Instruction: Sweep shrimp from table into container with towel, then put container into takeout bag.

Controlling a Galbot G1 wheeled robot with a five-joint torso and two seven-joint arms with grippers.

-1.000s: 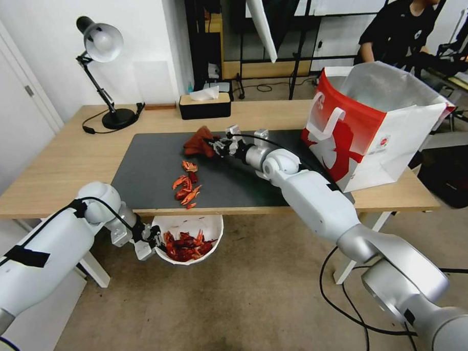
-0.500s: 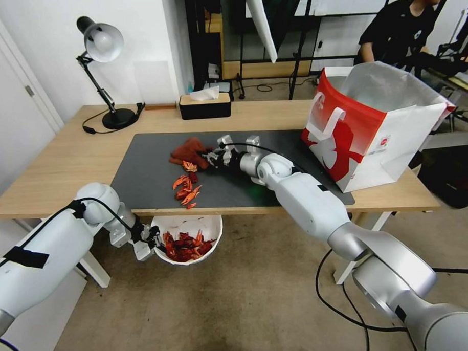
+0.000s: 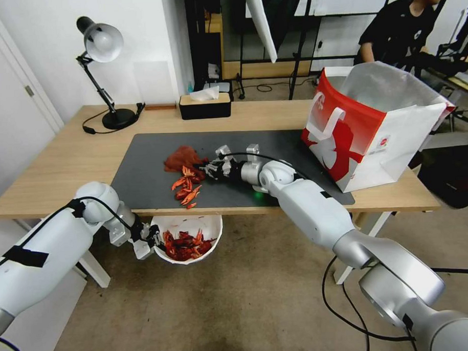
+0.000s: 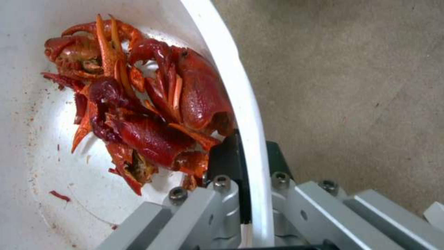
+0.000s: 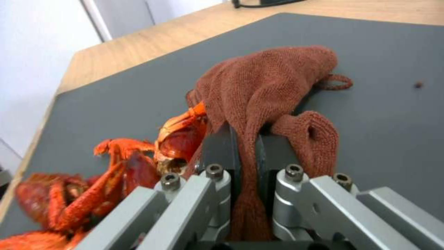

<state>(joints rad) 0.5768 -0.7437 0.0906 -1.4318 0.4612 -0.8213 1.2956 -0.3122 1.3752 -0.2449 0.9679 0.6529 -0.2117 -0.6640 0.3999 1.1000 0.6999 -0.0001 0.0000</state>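
A small heap of red-orange shrimp (image 3: 187, 186) lies on the dark mat near the table's (image 3: 65, 166) front edge. My right gripper (image 3: 205, 169) is shut on the rust-red towel (image 3: 181, 157), which rests on the mat just behind the shrimp and touches them (image 5: 176, 135). Below the table edge my left gripper (image 3: 153, 238) is shut on the rim of the white container (image 3: 205, 227), its black pads either side of the rim (image 4: 252, 139). More shrimp (image 4: 148, 118) lie inside the container. The red and white takeout bag (image 3: 365, 135) stands open at the table's right end.
A desk lamp (image 3: 102, 47) and a black tissue box (image 3: 205, 105) stand along the table's far edge. Bare floor (image 3: 238, 308) lies under the container. A person stands behind the bag.
My right gripper has lowered the towel onto the mat and dragged it toward me and to the left, up against the shrimp. The left arm and container have stayed put.
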